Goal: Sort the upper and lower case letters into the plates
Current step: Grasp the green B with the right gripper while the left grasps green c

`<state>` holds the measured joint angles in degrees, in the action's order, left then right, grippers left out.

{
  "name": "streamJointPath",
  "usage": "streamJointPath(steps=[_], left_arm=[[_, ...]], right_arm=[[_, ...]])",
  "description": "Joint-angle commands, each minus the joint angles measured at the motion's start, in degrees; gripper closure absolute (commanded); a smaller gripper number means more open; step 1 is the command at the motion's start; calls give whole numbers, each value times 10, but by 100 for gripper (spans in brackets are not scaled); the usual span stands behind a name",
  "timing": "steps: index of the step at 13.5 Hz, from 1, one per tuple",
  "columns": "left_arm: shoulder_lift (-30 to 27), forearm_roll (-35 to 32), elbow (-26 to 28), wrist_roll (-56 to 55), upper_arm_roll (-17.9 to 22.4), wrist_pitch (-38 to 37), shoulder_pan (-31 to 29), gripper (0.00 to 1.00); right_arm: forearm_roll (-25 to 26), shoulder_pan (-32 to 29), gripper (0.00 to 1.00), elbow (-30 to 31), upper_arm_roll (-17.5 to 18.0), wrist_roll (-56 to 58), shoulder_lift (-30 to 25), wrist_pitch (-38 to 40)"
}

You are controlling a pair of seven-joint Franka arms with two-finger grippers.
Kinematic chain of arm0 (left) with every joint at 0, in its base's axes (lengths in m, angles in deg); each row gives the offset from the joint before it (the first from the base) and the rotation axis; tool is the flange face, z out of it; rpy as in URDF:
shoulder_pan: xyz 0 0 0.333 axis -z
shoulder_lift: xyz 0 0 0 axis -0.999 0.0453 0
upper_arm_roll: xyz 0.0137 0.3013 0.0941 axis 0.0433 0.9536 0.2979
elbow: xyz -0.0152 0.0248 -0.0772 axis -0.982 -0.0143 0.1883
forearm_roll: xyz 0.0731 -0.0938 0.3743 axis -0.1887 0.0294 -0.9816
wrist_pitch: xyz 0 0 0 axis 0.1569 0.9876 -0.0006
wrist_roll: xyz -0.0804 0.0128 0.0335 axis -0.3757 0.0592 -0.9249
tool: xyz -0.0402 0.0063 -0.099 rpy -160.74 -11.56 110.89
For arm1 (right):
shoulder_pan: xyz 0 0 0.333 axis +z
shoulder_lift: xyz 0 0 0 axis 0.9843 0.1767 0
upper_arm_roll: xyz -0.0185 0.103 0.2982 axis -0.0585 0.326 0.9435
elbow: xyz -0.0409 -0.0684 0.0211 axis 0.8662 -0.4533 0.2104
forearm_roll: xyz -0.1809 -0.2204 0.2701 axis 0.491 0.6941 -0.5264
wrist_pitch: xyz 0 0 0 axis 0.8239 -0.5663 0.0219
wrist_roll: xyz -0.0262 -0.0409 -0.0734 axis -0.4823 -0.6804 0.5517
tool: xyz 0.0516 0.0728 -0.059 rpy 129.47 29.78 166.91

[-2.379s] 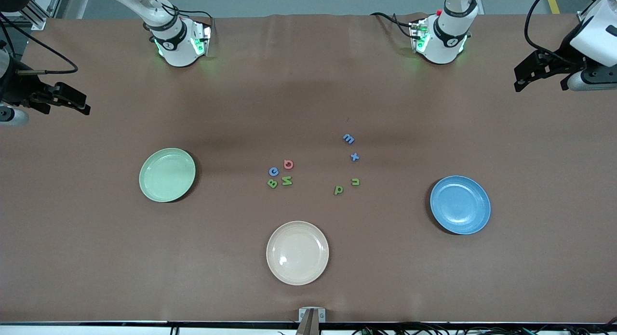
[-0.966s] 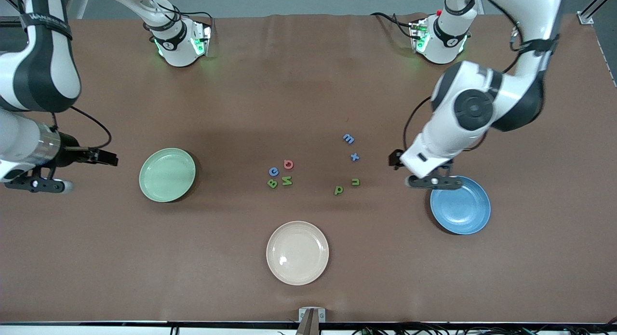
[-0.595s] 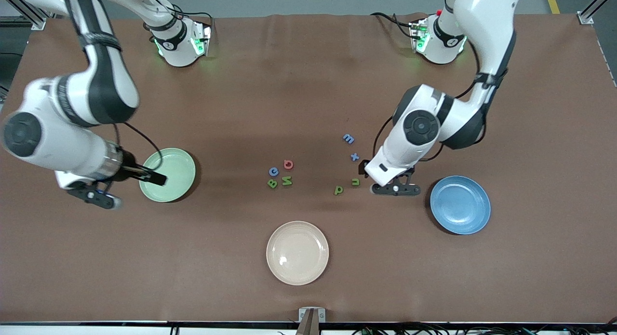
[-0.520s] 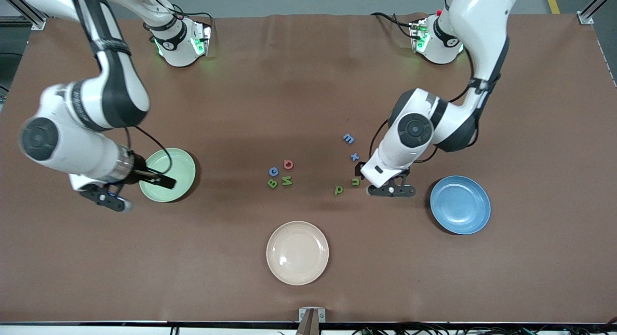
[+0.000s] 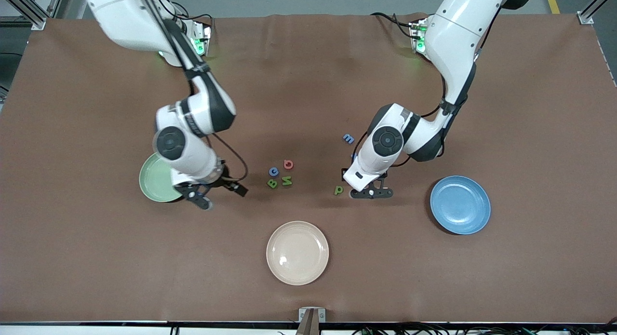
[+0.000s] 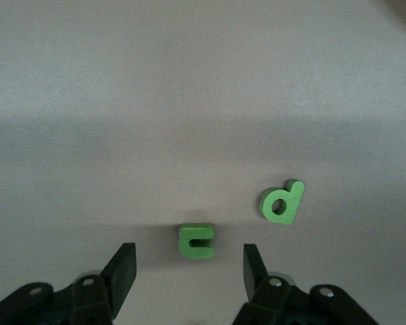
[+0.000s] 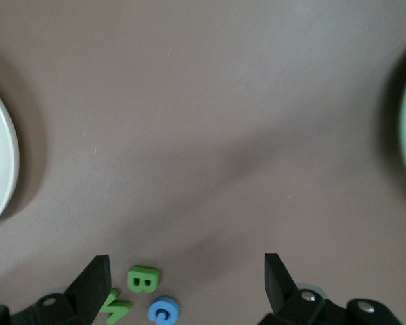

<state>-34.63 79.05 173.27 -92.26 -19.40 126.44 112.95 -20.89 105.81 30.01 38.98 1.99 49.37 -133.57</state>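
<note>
Green foam, the small n (image 6: 197,241) lies flat on the brown table (image 5: 308,84) straight under the left gripper (image 6: 188,271), centred between its spread, empty fingers, with the green p (image 6: 282,202) just beside it toward the right arm's end; none of the letters is in a plate yet. By my reading the left arm need only drop and close, then carry the n to the blue plate (image 5: 460,205) at its own end. Meanwhile the right gripper (image 7: 183,277), also spread and empty, hovers between the light green plate (image 5: 156,178) and the capitals B (image 7: 142,278), N (image 7: 115,306) and C (image 7: 163,311).

A brown-covered table (image 5: 308,84); grey floor (image 5: 289,0) along its base end.
</note>
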Motion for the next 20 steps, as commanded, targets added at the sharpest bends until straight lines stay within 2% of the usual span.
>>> streamJointPath(steps=[1, 6, 8, 11, 13, 16, 17, 20], left_arm=[[17, -13, -13, -16, 6, 6, 13, 34], [29, -13, -18, -16, 7, 6, 13, 44], [33, -13, -19, -16, 7, 6, 13, 52], [41, -13, -26, -16, 8, 6, 13, 53], [41, -13, -26, -16, 8, 7, 13, 62], [32, -13, -27, -16, 9, 6, 3, 88], [23, -13, -27, -14, 13, 6, -1, 92], [-8, -14, -24, 11, 23, -1, -47, 92]], right_arm=[[-4, 27, 0, 3, -7, -35, 37, -54], [3, 58, 7, -19, -8, -93, 80, -65], [3, 67, 10, -27, -8, -116, 93, -64], [4, 79, 17, -49, -8, -138, 113, -62], [6, 85, 24, -57, -9, -139, 122, -63], [6, 85, 46, -63, -8, -137, 127, -63], [6, 85, 57, -63, -9, -137, 126, -63], [6, 79, 97, -62, -9, -133, 123, -59]])
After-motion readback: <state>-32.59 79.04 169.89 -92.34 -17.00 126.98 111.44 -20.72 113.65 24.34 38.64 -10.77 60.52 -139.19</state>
